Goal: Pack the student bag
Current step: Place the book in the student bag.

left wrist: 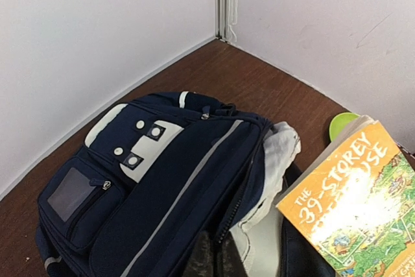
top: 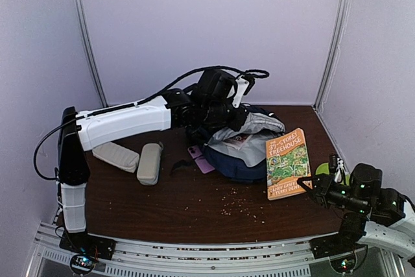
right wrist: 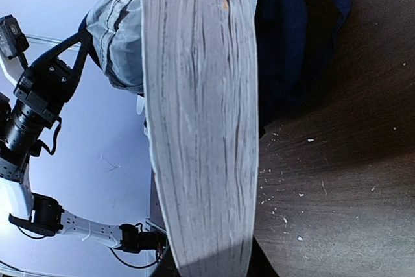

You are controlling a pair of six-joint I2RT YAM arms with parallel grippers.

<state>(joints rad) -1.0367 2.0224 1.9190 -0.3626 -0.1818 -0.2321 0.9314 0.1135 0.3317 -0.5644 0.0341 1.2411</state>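
Note:
The student bag (top: 238, 167), navy with a white buckle patch (left wrist: 152, 135), lies at the middle back of the table, its mouth showing light grey lining (top: 251, 129). My left gripper (top: 237, 119) reaches over it and is shut on the zipped edge of the bag's opening (left wrist: 241, 205), its fingers (left wrist: 202, 259) at the bottom of the left wrist view. An orange book, "The 39-Storey Treehouse" (top: 286, 160), leans against the bag's right side. My right gripper (top: 309, 183) is shut on its lower corner. The book's page edge (right wrist: 201, 108) fills the right wrist view, with the bag (right wrist: 280, 37) behind it.
Two grey pouches (top: 115, 156) (top: 150, 163) lie left of the bag. A pink flat item (top: 200, 158) and a small black piece (top: 181, 167) sit by its near side. Crumbs (top: 240, 202) dot the wood. A green object (top: 323, 168) sits beside the right gripper. Walls close in behind.

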